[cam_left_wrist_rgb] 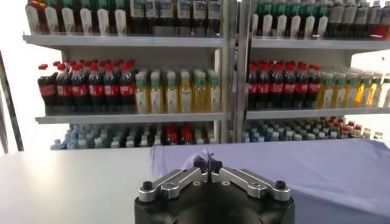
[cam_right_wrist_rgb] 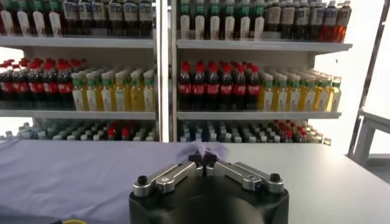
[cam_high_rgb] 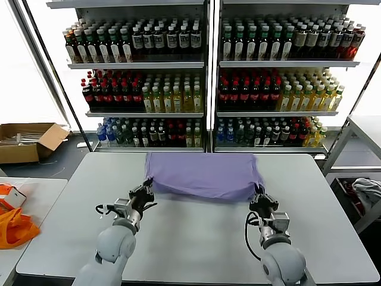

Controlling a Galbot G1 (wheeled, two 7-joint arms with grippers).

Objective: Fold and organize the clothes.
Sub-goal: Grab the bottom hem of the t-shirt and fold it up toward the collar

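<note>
The clothes are a lavender T-shirt [cam_high_rgb: 202,173] lying across the far half of the grey table [cam_high_rgb: 196,238], its near edge lifted off the surface. My left gripper [cam_high_rgb: 147,189] is shut on the shirt's near left corner. My right gripper [cam_high_rgb: 259,195] is shut on the near right corner. In the left wrist view the left gripper [cam_left_wrist_rgb: 208,171] pinches a tuft of the purple fabric [cam_left_wrist_rgb: 292,167]. The right wrist view shows the right gripper [cam_right_wrist_rgb: 202,159] pinching a bunched corner of the shirt [cam_right_wrist_rgb: 79,173]. Part of a print shows at the bottom left edge of the right wrist view.
Shelves of bottled drinks [cam_high_rgb: 202,77] stand behind the table. An orange bag [cam_high_rgb: 13,223] lies on a side table at the left, and a cardboard box [cam_high_rgb: 27,140] sits on the floor beyond it. A grey-white cloth bundle [cam_high_rgb: 366,192] sits on a rack at the right.
</note>
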